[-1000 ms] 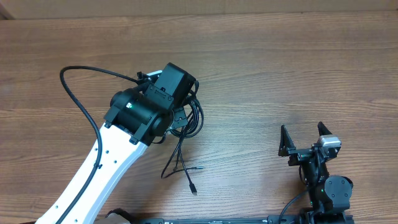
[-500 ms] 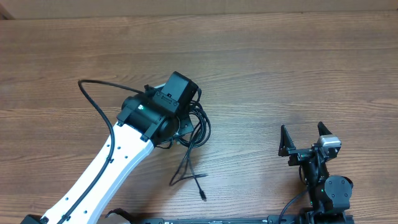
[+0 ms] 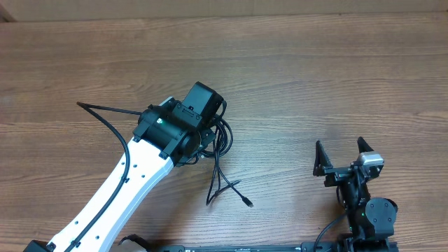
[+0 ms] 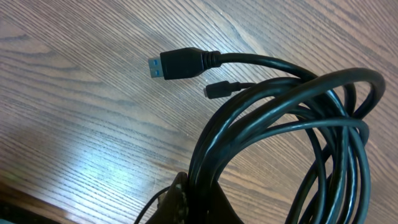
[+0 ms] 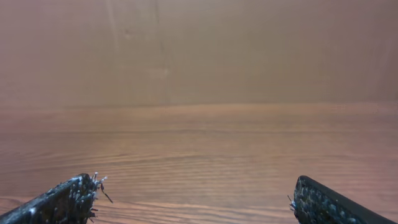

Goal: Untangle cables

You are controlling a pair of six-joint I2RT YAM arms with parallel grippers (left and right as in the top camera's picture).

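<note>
a: clamped on the cables with the left gripper, coils bunched right at it, mid-table.
b: and over at the right gripper?
a: spread wide, holding nothing, well apart. worth noting loose tails pointing its way, plug end closest. likely the side to pull from.
</note>
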